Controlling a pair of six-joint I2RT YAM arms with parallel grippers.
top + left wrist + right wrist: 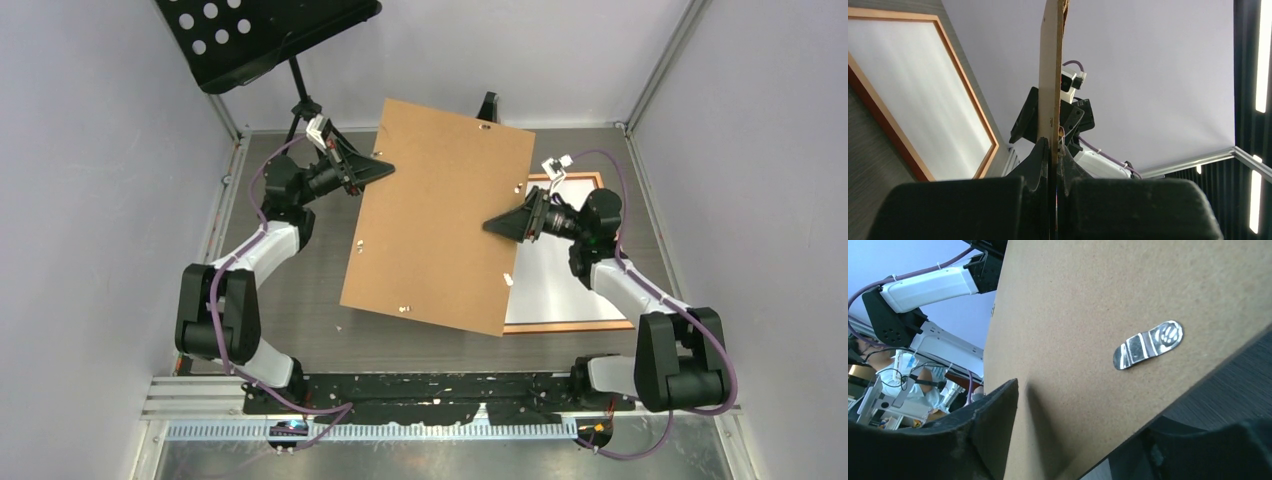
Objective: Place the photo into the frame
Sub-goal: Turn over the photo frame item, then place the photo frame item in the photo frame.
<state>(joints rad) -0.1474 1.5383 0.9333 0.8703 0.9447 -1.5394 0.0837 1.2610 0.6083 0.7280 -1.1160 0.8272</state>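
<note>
A plain brown backing board hangs tilted above the table between both grippers. My left gripper is shut on its left edge; the left wrist view shows the board edge-on between the fingers of that gripper. My right gripper is closing on its right edge, one finger above and one below the board. The copper-orange frame lies flat on the table at the right, partly under the board, with a white surface inside it. It also shows in the left wrist view. No printed picture is visible.
A black perforated music stand rises at the back left. The board carries small metal turn clips, and a black thing shows behind its far edge. Grey walls close in on three sides; a metal rail runs along the front.
</note>
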